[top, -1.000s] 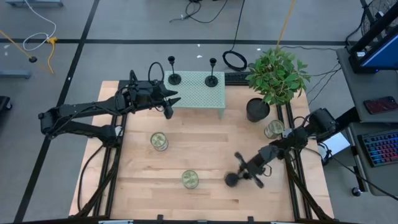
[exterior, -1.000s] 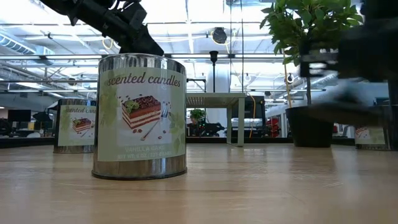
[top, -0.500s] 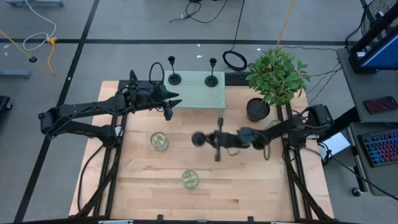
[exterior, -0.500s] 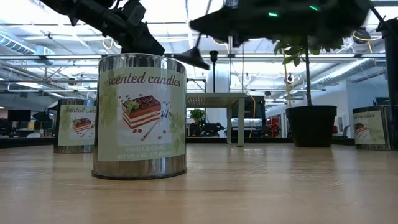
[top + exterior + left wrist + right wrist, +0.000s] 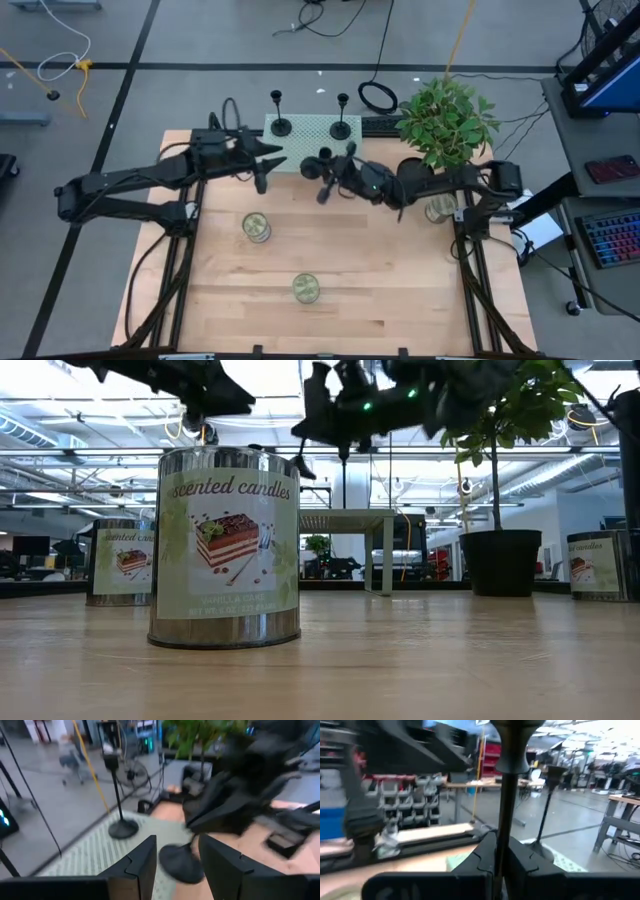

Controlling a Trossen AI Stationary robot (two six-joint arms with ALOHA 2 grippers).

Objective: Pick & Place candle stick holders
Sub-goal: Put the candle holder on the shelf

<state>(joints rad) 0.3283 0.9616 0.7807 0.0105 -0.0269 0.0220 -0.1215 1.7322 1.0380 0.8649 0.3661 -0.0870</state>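
Note:
Two black candle stick holders (image 5: 279, 125) (image 5: 342, 128) stand on their round bases at the far edge of a green perforated platform (image 5: 300, 138). My right gripper (image 5: 328, 177) reaches in from the table's right and is shut on a third holder, whose round base (image 5: 311, 168) hangs over the platform's near edge. That base also shows in the left wrist view (image 5: 178, 863). My left gripper (image 5: 262, 172) is open and empty at the platform's near left corner, pointing toward the held holder. My right gripper pinches the holder's thin stem (image 5: 506, 815) between its two fingers, which lie across it. The fingers come roughly level from the table's right. The upper stem and its top (image 5: 514, 750) stand clear of the fingers. The holder is lifted clear of the table.
Three scented-candle tins stand on the wooden table (image 5: 256, 227) (image 5: 305, 288) (image 5: 440, 208); one fills the low view (image 5: 228, 545). A potted plant (image 5: 445, 120) in a black pot (image 5: 414, 178) stands right of the platform. The right arm spans the table's far right part.
My right gripper has swung from the table's near right part toward the far edge and leftward to the green platform, turning as it went and carrying the candle stick holder, which stays in the hold clear of the table.

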